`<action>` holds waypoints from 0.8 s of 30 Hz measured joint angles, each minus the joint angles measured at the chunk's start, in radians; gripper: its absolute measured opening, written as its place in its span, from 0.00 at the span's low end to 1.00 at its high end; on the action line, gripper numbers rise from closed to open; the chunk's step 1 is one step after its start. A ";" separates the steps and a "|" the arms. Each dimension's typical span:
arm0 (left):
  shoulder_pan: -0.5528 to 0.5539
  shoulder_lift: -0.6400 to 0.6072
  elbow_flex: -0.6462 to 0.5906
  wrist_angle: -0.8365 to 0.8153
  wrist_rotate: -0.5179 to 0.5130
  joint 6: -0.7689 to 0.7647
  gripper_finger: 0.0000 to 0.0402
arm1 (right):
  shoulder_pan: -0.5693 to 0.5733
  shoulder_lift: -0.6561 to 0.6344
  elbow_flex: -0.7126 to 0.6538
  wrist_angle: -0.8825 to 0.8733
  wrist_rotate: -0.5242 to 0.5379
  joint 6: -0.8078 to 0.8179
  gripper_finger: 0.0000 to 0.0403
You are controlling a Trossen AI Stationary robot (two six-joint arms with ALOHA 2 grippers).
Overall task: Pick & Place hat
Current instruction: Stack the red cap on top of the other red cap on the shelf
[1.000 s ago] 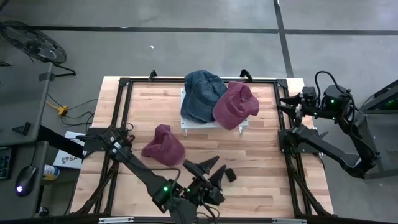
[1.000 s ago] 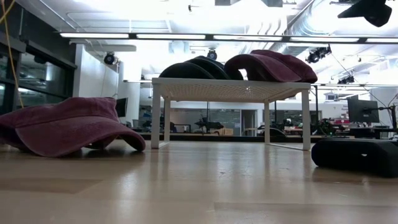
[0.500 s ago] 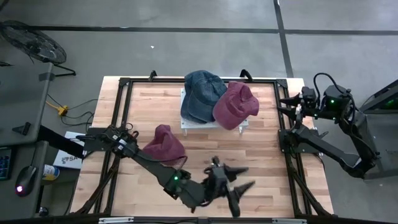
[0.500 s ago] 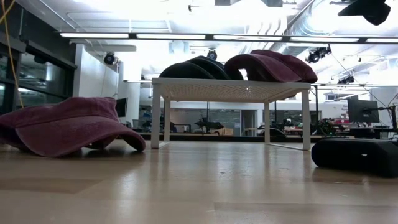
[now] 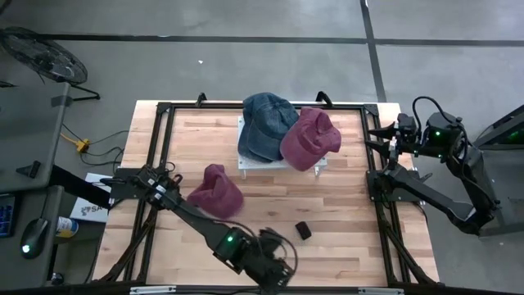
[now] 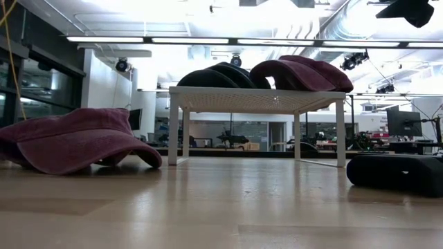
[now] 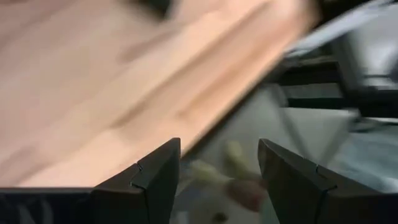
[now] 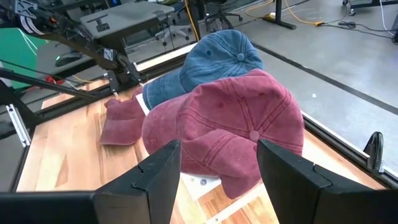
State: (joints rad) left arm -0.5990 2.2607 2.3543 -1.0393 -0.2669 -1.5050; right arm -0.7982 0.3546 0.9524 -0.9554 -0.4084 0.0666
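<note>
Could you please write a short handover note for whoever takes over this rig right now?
Left tool: open, empty, at the table's near edge.
Right tool: open, empty, waiting at the table's right edge, facing the rack.
Blue hat and maroon hat rest on the white rack.
A second maroon hat lies on the table, left of centre.
A small black object lies nearby.
Left: place the loose hat.
</note>
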 joint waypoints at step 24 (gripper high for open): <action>-0.094 0.000 -0.163 -0.498 -0.249 -0.422 0.53 | 0.000 0.000 0.000 -0.043 -0.002 0.003 0.51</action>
State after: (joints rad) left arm -0.6929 2.2604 2.1908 -1.5378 -0.5156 -1.9274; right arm -0.7979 0.3546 0.9520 -0.9983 -0.4103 0.0696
